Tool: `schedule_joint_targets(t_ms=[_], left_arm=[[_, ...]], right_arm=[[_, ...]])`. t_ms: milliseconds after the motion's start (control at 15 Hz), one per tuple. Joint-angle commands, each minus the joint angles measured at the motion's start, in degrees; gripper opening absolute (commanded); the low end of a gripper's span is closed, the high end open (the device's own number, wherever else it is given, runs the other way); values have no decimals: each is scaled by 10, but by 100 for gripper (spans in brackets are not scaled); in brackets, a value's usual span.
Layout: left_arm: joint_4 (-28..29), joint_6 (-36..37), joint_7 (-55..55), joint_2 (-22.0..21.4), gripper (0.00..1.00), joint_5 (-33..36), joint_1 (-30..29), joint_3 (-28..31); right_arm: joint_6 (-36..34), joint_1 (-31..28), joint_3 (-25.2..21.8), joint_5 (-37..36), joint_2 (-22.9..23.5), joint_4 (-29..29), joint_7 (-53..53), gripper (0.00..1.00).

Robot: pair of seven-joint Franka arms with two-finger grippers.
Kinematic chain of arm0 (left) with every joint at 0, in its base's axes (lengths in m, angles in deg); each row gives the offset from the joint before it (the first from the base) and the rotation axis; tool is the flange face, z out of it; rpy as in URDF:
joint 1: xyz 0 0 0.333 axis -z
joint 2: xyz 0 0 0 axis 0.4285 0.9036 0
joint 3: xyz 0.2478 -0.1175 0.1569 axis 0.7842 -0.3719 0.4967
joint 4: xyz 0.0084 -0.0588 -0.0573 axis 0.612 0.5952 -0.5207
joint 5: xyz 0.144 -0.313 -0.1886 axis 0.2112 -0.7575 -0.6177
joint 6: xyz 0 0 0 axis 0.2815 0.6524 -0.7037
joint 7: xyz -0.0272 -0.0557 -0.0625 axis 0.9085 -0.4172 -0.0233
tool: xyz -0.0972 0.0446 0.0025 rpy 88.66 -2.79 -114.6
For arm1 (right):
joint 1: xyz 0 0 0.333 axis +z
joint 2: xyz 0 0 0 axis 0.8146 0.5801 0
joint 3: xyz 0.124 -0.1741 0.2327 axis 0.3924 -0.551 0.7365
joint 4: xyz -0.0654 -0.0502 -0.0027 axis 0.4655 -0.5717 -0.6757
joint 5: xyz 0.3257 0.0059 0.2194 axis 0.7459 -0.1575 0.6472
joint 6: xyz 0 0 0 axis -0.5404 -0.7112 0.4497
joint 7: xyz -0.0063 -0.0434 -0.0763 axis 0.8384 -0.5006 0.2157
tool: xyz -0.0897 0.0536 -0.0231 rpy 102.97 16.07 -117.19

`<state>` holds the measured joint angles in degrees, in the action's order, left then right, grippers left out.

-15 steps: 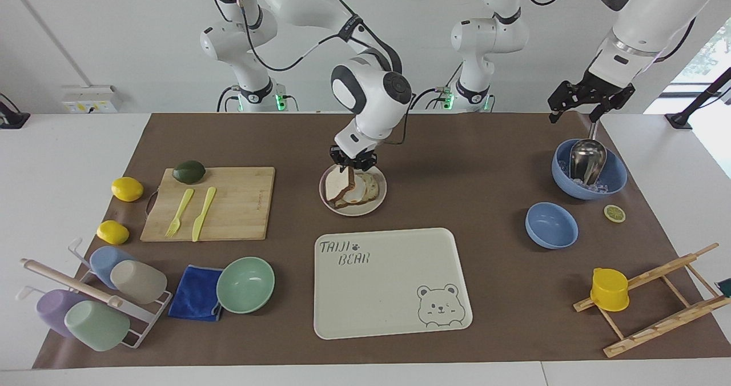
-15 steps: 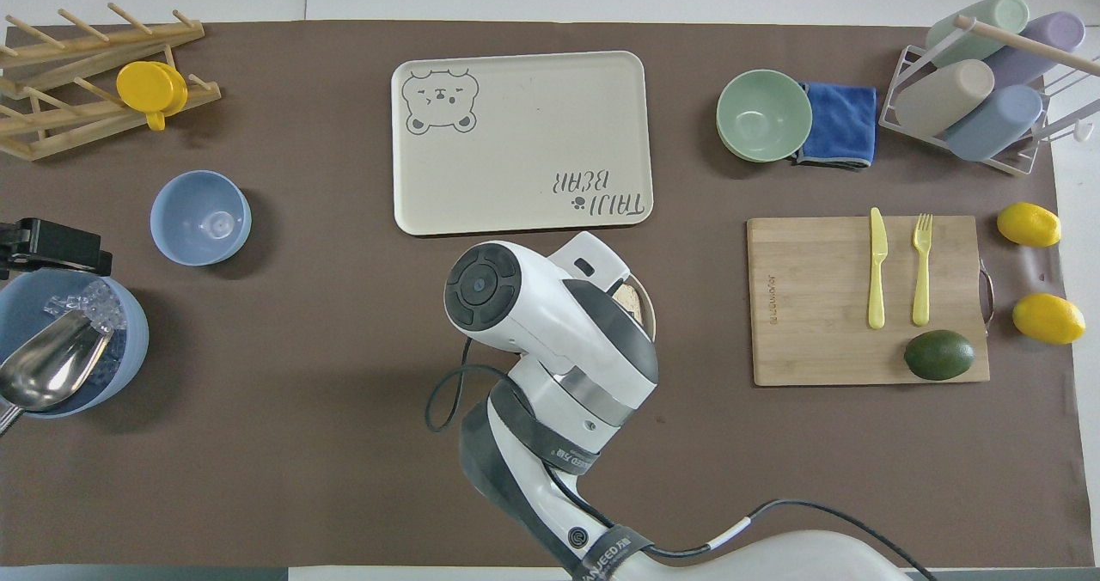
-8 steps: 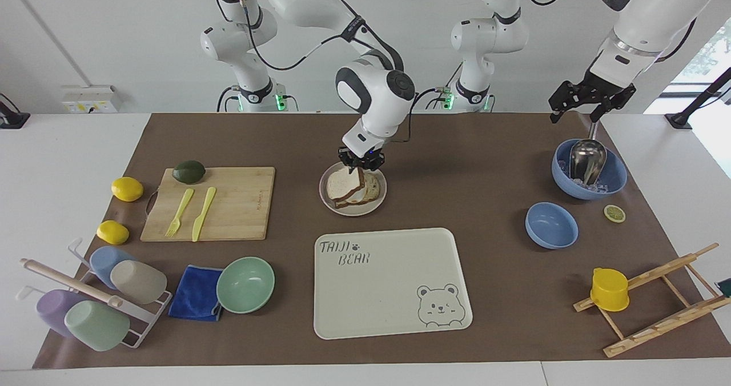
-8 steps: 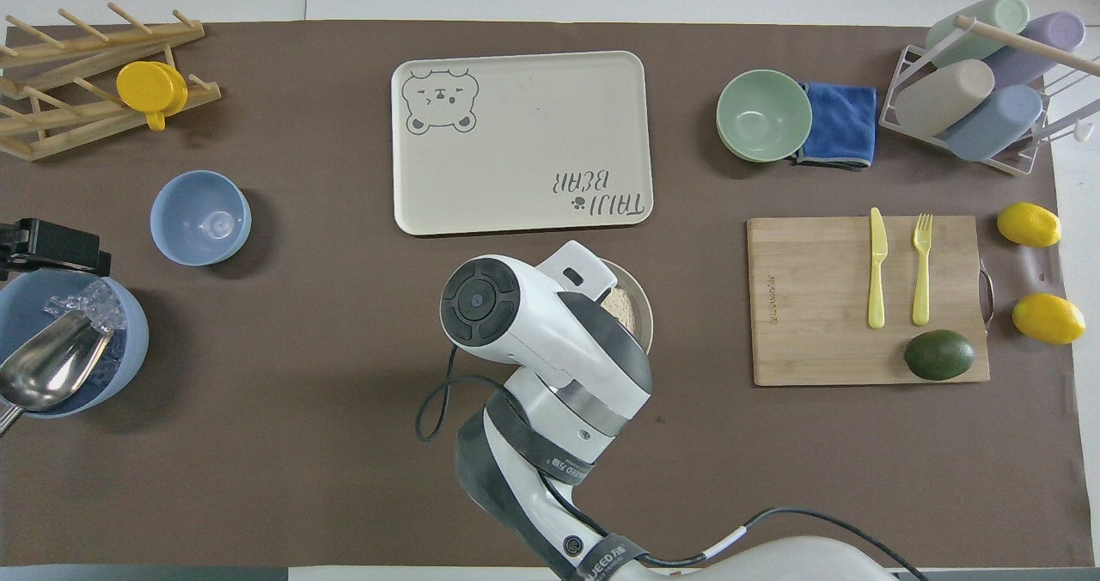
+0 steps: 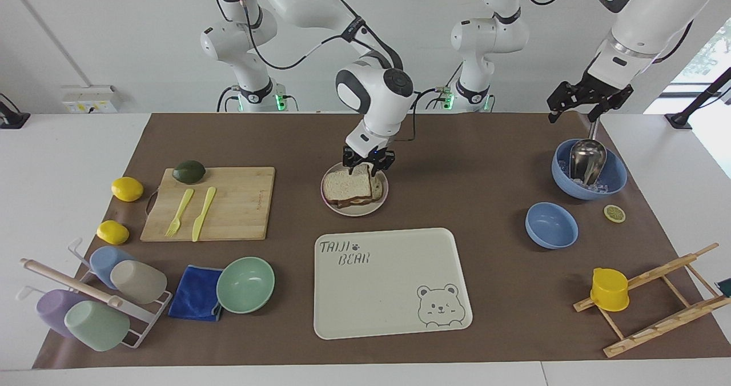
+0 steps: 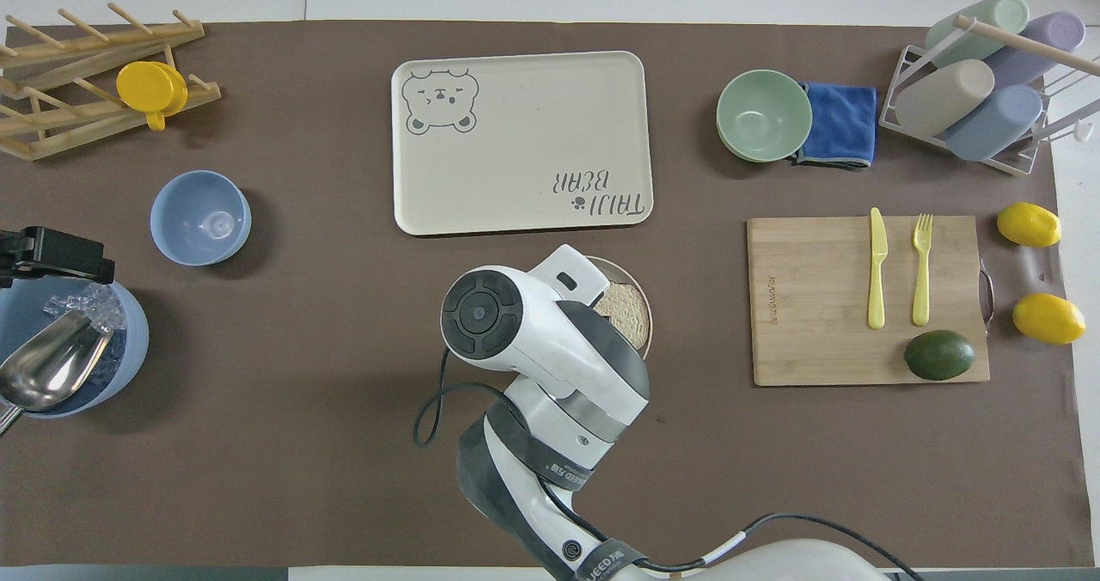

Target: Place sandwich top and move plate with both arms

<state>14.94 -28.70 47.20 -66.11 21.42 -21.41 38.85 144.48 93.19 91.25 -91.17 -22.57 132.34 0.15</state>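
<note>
Near the middle of the table, just nearer the robots than the bear-printed tray (image 5: pixel 393 283), the plate (image 5: pixel 384 194) carries the sandwich top (image 5: pixel 346 187), which lies flat on the stack of bread beneath it, its pale speckled face up and its brown crust showing along the edge toward the tray. Over the plate's edge nearest the robots hangs the right gripper (image 5: pixel 368 169), its black fingertips spread apart on either side of the slice's upper corner and clamped on nothing; whether they touch the bread is not clear. From overhead the right arm's white wrist covers most of the plate, leaving only a sliver of rim and a patch of bread visible. Toward the left arm's end of the table the left gripper (image 5: pixel 588 101) waits in the air with its fingers apart and nothing between them, high over the table just beside the large blue bowl (image 5: pixel 614 177), which holds ice and a metal scoop (image 5: pixel 587 159). A smaller blue bowl (image 5: pixel 551 225) sits farther from the robots than the large one. Toward the right arm's end lies the wooden cutting board (image 5: pixel 240 203) bearing a yellow fork (image 5: pixel 180 212), a yellow knife (image 5: pixel 203 213) and an avocado (image 5: pixel 189 171).
</note>
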Motion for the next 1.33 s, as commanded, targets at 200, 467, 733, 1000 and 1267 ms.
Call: schedule_joint_targets(t_ms=[200, 467, 733, 1000, 1267], left_arm=[[79, -55, 1, -38, 100, -16, -4, -2], [136, -123, 13, -40, 100, -62, 2, -2], [197, -203, 53, -32, 100, -103, 52, -5], [221, -305, 106, 22, 100, -156, 135, -5], [223, -403, 116, 99, 100, -211, 226, -5]], right_arm=[[16, -23, 9, 15, -23, -29, -2, 85], [-24, -109, -2, 54, -93, -29, 49, 100], [-86, -187, -44, 96, -146, -29, 128, 100], [-191, -185, -150, 125, -216, -28, 223, 100], [-264, -183, -241, 125, -244, -24, 377, 100]])
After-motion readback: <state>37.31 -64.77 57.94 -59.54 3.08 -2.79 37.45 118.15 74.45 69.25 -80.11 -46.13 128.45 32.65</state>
